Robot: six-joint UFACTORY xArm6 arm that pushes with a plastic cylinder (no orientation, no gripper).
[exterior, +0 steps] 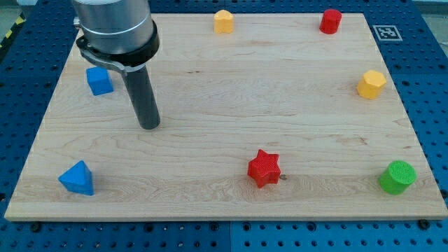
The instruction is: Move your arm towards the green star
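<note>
**Far on the left, away from the green block**

On the left half of the wooden desk (210, 91) my arm comes down from the view's top left. The big grey part is up high, and the dark rod leans a little toward the view's right as it goes down. My tip (149, 127) sits on bare wood and touches no block. I have no jaws, only this rod, so nothing is held.

Just up and to the left of my tip is the blue cube (99, 81), near the rod but apart from it. Down by the view's bottom left corner sits the blue triangle block (77, 178).

The green block (397, 176) is well apart from my tip, near the view's bottom right corner of the desk. It looks round to me; I cannot make out star points on it. Between it and my tip, near the bottom edge, is the red star (264, 168).

A yellow block (371, 84) sits by the right edge. Along the top edge are another yellow block (223, 22) and a red block (330, 21).
</note>
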